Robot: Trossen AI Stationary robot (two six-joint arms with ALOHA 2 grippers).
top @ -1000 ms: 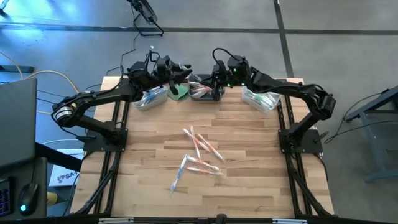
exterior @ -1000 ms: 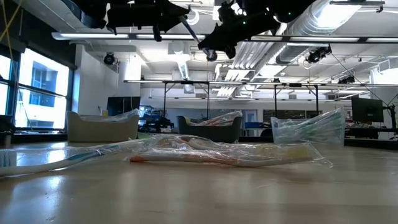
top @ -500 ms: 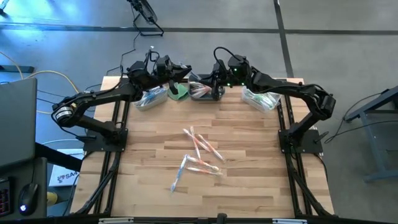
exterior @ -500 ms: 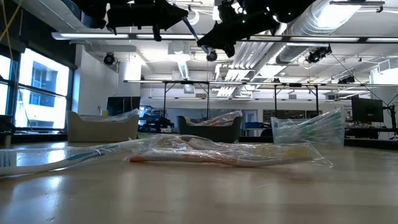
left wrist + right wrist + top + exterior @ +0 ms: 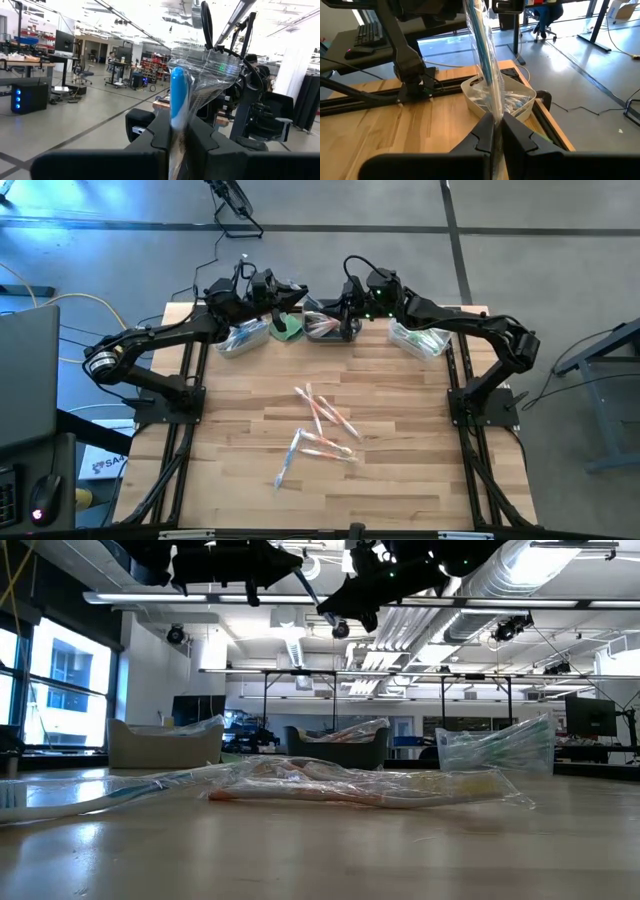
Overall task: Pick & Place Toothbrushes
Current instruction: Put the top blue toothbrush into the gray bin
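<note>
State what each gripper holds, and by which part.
Both pinch one wrapped blue toothbrush: left gripper at one end, right gripper at the other end of its clear wrapper.

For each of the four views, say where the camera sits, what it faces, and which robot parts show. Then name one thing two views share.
High: overhead, looking down; both arms, table.
Low: tabletop height; wrapped toothbrushes, arms above.
Left wrist: left end effector shut on blue toothbrush.
Right wrist: right end effector shut on the same one, above a bin.
Shared: the blue toothbrush.

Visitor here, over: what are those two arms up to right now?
Left gripper and right gripper both shut on one wrapped toothbrush, held above the bins. More toothbrushes wait mid-table. Nothing in the way.
</note>
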